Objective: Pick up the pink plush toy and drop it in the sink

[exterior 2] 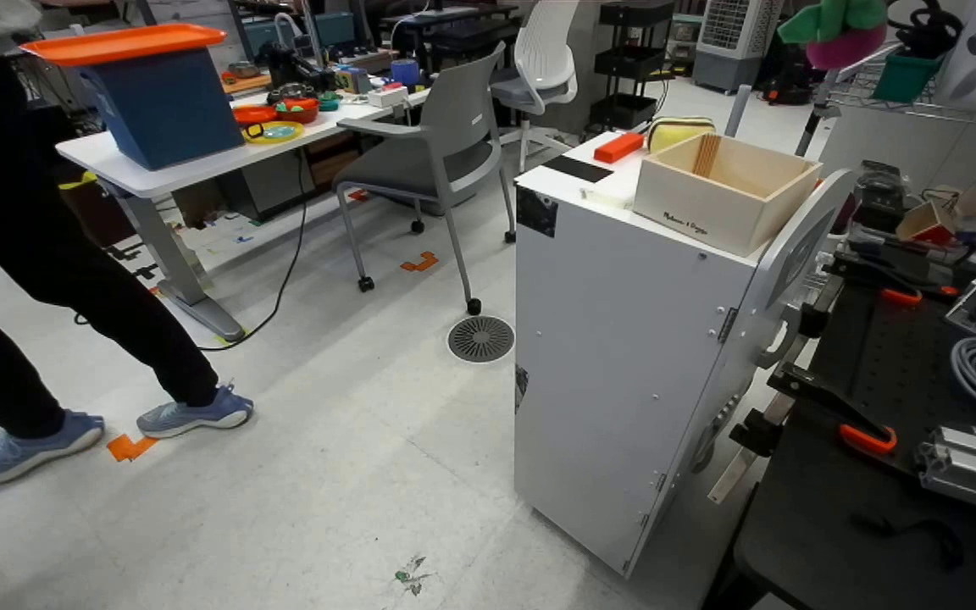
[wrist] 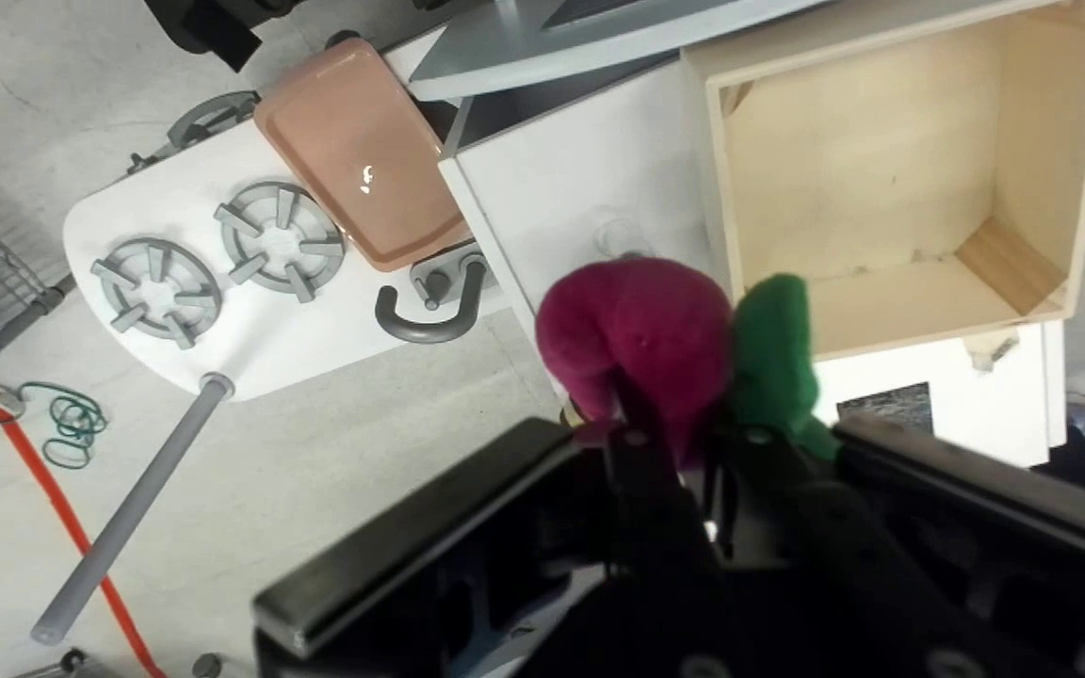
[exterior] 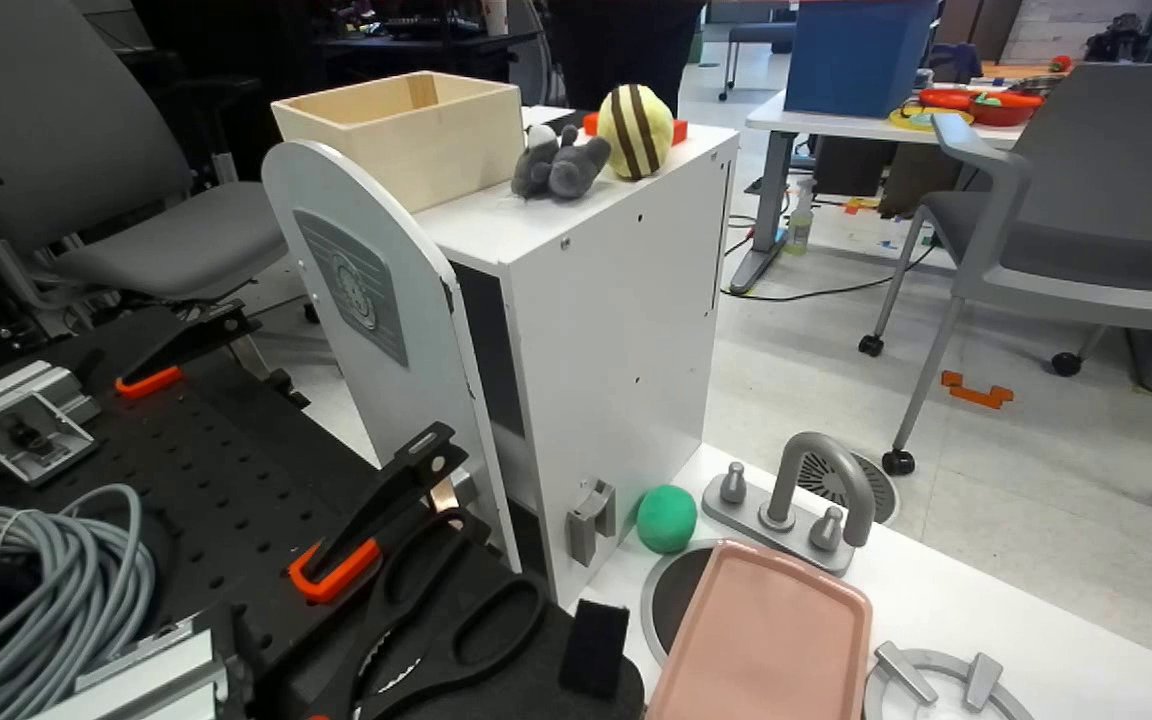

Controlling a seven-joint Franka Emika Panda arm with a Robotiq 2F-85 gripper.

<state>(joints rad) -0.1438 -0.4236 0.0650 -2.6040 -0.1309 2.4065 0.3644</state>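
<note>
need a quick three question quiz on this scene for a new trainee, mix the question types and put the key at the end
1. Multiple choice: in the wrist view, what is the gripper holding?
A) the grey plush
B) the pink plush toy
C) the green ball

2. True or false: in an exterior view, the striped plush sits on top of the white cabinet.

3. Count: how many stove burners show on the white worktop in the wrist view?

Key: 1. B; 2. True; 3. Two
</note>
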